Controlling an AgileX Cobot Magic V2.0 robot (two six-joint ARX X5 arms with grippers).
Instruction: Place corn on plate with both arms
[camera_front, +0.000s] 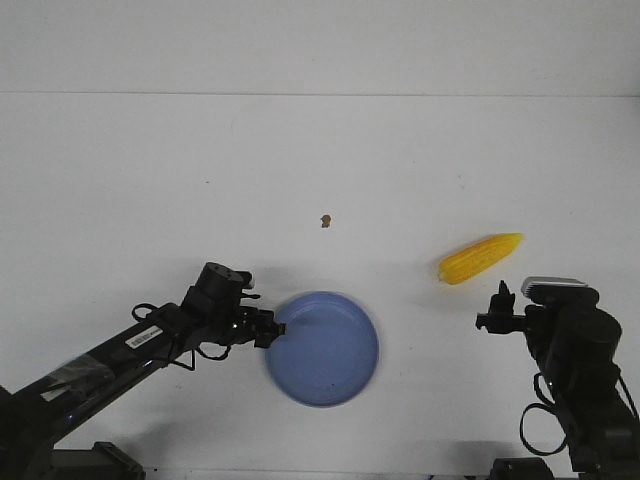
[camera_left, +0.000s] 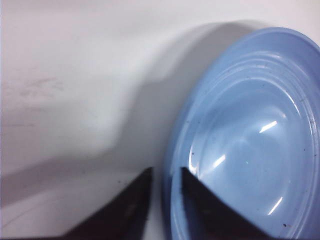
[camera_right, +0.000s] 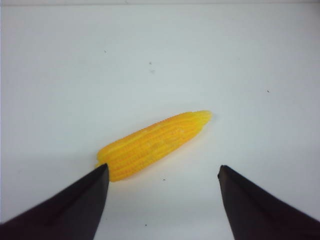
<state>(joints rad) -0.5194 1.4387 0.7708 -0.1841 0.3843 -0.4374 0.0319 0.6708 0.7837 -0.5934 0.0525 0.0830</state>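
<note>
On right, corn (camera_right: 155, 144) not yet gripped; right gripper (camera_right: 162, 192) spread wide, must advance and close. Left gripper (camera_left: 162, 182) pinched on plate (camera_left: 240, 140) rim.

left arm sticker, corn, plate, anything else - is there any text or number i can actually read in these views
Left arm: a white sticker with dark marks, too small and blurred to read.
Corn: no text.
Plate: plain, no text or mark.
Right arm: no legible label.
Table: no writing, only a small brown speck.
</note>
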